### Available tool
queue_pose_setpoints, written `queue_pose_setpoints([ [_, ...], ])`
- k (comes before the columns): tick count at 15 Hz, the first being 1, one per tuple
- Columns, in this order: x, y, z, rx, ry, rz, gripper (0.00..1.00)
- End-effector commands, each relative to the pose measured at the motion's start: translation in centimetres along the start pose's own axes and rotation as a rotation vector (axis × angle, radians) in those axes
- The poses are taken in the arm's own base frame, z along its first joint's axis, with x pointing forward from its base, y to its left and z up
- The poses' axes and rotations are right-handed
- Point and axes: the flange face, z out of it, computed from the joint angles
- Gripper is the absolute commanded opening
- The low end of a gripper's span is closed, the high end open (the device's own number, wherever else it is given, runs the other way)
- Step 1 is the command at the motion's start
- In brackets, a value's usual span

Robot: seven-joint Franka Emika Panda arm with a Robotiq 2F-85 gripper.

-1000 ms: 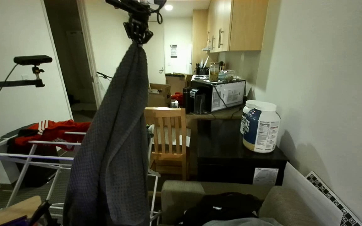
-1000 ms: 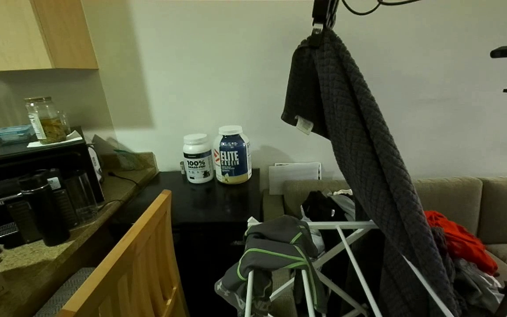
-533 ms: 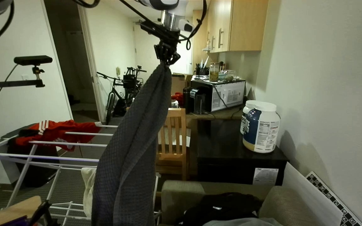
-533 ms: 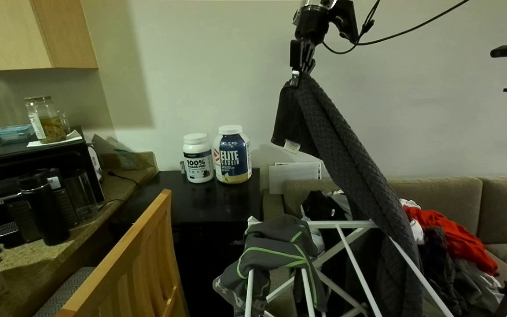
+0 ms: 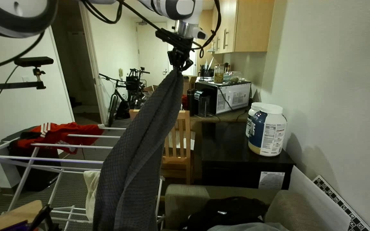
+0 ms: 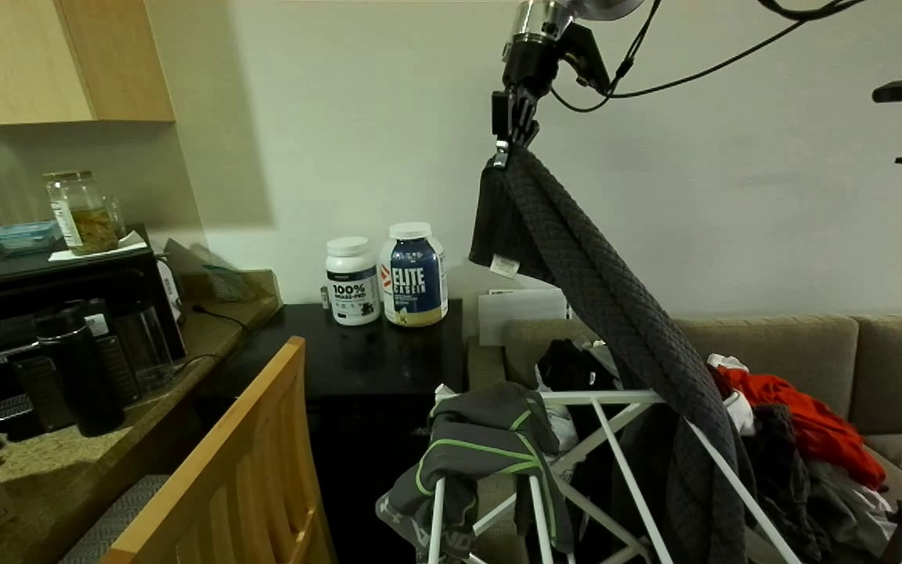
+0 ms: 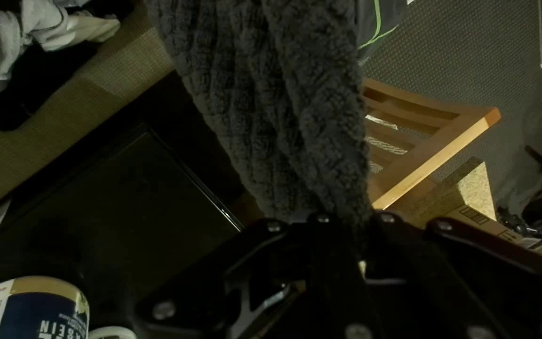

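A dark grey quilted towel (image 5: 140, 150) hangs from my gripper (image 5: 179, 68) in both exterior views (image 6: 604, 274). The gripper (image 6: 507, 153) is shut on its upper end and points down. A small flap with a white tag (image 6: 505, 266) hangs to one side. In the wrist view the towel (image 7: 271, 94) is bunched between the fingertips (image 7: 354, 223). Its long part slants down across a white drying rack (image 5: 66, 161), also visible in an exterior view (image 6: 629, 478). Its lower end is not fully visible, and I cannot tell whether it touches the rack.
A red garment (image 5: 66, 133), a cream cloth (image 5: 92, 192) and a grey garment with green lines (image 6: 490, 446) hang on the rack. A wooden chair (image 6: 239, 470), a black cabinet (image 6: 341, 364) with two tubs (image 6: 413, 274), and a couch (image 6: 780, 345) with clothes stand around.
My gripper has moved down, rightward in one exterior view and leftward in another, carrying the towel. A cream cloth on the rack came into view. The grey-green garment shifted slightly.
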Motion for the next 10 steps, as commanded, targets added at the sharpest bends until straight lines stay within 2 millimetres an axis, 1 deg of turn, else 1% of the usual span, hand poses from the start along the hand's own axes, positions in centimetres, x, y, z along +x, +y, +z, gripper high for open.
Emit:
queue_pose_setpoints([
  [1,1.2,3.0,-2.4,-0.005,0.008,0.059,0.03],
  [4,1.3,6.2,-3.2,-0.019,-0.031,0.096,0.03],
  [7,0.1,9.0,-4.7,-0.012,-0.103,0.096,0.03],
  [9,-0.8,10.3,-5.3,-0.01,-0.149,0.095,0.03],
  [10,-1.0,10.9,-5.9,-0.023,-0.142,0.08,0.03],
])
